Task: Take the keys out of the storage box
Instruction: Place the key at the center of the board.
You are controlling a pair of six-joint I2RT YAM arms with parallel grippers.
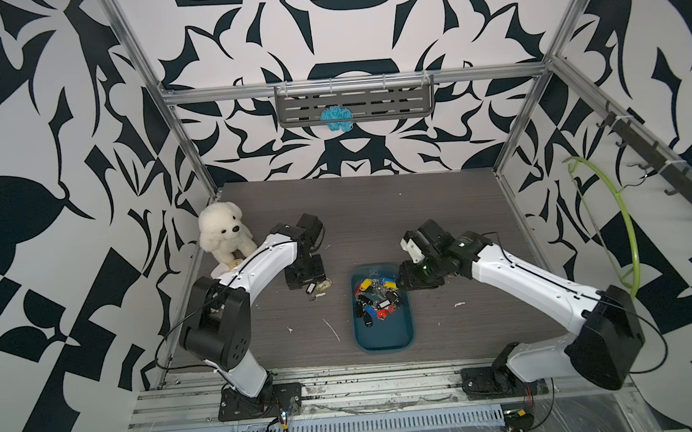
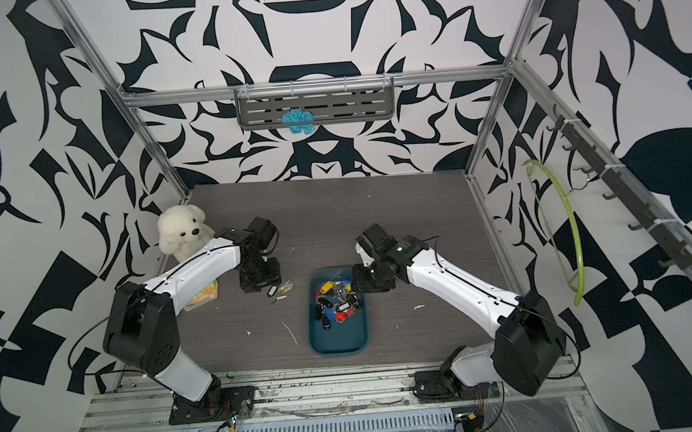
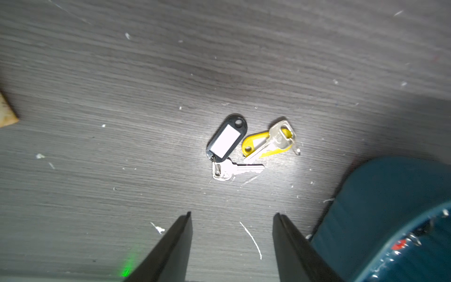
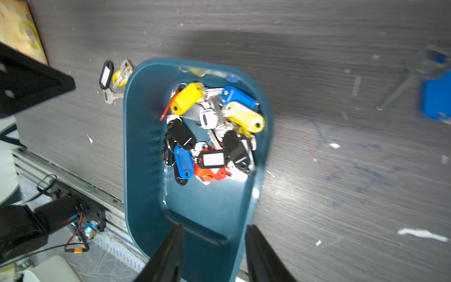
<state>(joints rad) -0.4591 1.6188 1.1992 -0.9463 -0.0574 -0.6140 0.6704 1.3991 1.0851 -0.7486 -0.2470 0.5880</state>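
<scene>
The dark grey wood-grain table (image 1: 377, 206) carries the shallow teal plastic storage box (image 1: 384, 335). A heap of silver keys (image 4: 212, 131) with red, blue, yellow, black and white tags fills its far end. The right gripper (image 4: 216, 227) hangs over the box's wall, jaws parted and clasping nothing. The left gripper (image 3: 231, 214) hovers beside the box, jaws apart and empty.

The task looks barely begun. Only a black-tagged key (image 3: 227, 141) and a yellow-tagged key (image 3: 266, 144) lie outside, near the box. A blurred blue tag (image 4: 434, 97) lies well apart on the table, and whether it carries a key is hard to tell.
</scene>
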